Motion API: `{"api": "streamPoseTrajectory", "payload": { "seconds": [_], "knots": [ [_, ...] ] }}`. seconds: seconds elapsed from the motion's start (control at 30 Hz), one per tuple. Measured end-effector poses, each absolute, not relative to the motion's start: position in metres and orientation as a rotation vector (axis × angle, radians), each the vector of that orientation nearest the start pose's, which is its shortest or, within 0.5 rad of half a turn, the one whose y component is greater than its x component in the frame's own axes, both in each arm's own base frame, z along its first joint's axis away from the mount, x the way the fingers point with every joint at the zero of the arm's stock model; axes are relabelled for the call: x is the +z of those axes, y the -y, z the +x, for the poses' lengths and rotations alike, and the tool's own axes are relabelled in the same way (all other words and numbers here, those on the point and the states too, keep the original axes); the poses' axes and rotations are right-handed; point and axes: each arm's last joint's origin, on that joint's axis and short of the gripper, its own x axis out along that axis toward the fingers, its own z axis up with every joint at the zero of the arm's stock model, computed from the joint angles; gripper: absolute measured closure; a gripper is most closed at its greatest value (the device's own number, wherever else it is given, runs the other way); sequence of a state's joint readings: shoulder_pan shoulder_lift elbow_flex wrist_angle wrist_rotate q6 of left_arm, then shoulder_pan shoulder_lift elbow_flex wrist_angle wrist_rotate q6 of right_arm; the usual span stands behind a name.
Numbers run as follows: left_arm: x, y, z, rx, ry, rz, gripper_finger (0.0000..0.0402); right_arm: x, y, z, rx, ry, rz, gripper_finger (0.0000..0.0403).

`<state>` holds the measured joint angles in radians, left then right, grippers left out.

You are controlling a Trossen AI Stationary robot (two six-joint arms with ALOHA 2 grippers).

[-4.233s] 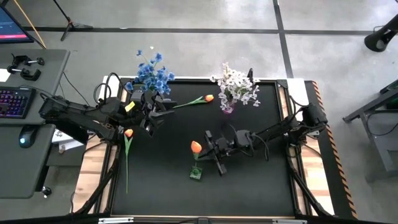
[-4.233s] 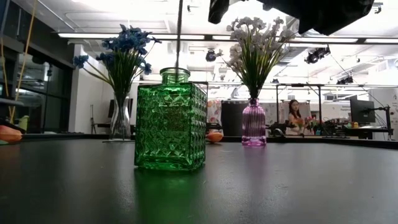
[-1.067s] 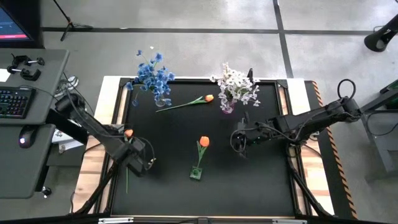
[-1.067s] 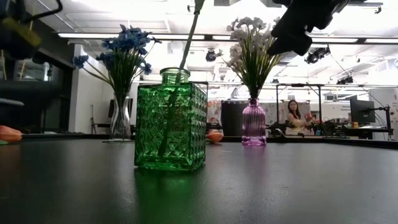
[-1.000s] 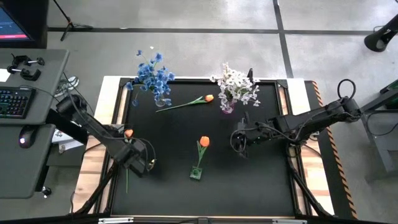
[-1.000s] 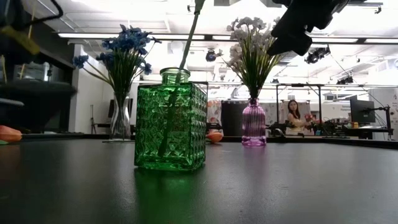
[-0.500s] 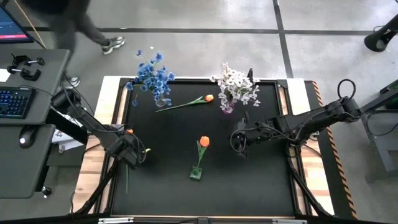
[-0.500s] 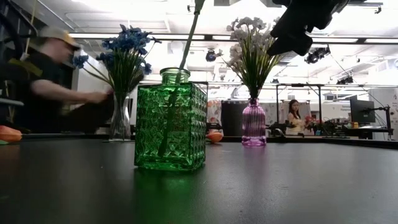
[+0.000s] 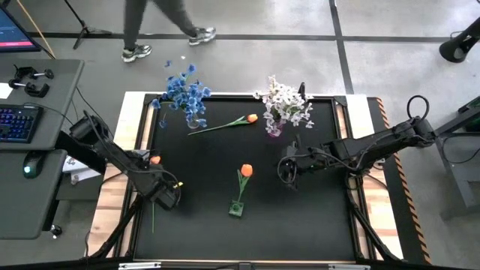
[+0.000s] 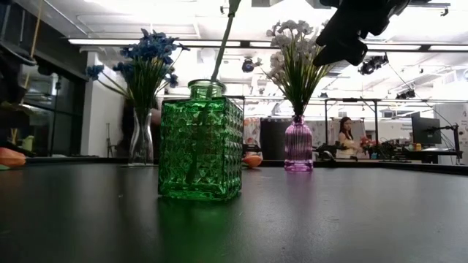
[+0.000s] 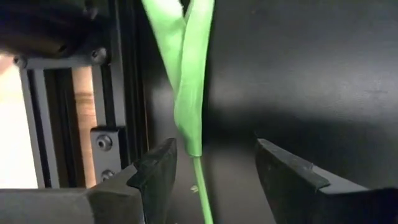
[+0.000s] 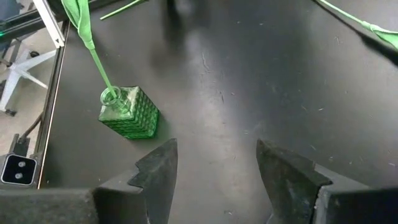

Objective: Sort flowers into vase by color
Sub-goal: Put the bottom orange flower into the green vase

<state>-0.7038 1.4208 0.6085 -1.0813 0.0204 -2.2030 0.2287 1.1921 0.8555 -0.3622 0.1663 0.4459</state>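
hovering with fingers spread, the left gripper is held over an orange tulip by the table's left edge; the right gripper, also spread, is empty beside the green vase holding another tulip.

Since the earliest frames, the orange tulip has been released by the right gripper and left standing in the green vase, while that gripper has been drawn back to the right of the vase, its fingers apart and empty. The left gripper has been brought from the far left near the blue flowers down to the near left edge, and is now lowered with fingers spread on either side of the stem of the tulip on the table. In the last second, a person has walked further right in the high view beyond the table's far side.
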Motion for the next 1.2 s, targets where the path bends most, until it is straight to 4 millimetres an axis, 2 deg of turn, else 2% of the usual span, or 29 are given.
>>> {"api": "streamPoseTrajectory", "payload": {
  "seconds": [0.1, 0.27, 0.47, 0.63, 0.8, 0.9, 1.2],
  "knots": [
    [0.132, 0.107, 0.124, 1.502, -1.240, -0.906, 0.0195, 0.263, -0.051, 0.242, -0.094, -0.684, 0.293, 0.0197],
    [0.129, 0.109, 0.127, 1.496, -1.211, -0.945, 0.0198, 0.263, -0.051, 0.242, -0.094, -0.683, 0.293, 0.0197],
    [0.132, 0.106, 0.132, 1.438, -1.178, -1.045, 0.0246, 0.262, -0.051, 0.242, -0.094, -0.684, 0.292, 0.0197],
    [0.144, 0.108, 0.143, 1.244, -1.082, -1.234, 0.0292, 0.262, -0.051, 0.242, -0.093, -0.684, 0.290, 0.0197],
    [0.159, 0.105, 0.153, 1.083, -0.893, -1.326, 0.0307, 0.262, -0.051, 0.242, -0.094, -0.687, 0.290, 0.0197],
    [0.164, 0.103, 0.154, 1.040, -0.849, -1.309, 0.0306, 0.262, -0.051, 0.242, -0.094, -0.687, 0.289, 0.0197],
    [0.165, 0.095, 0.150, 1.117, -0.741, -1.265, 0.0304, 0.262, -0.051, 0.242, -0.095, -0.688, 0.292, 0.0197]
  ]
}}
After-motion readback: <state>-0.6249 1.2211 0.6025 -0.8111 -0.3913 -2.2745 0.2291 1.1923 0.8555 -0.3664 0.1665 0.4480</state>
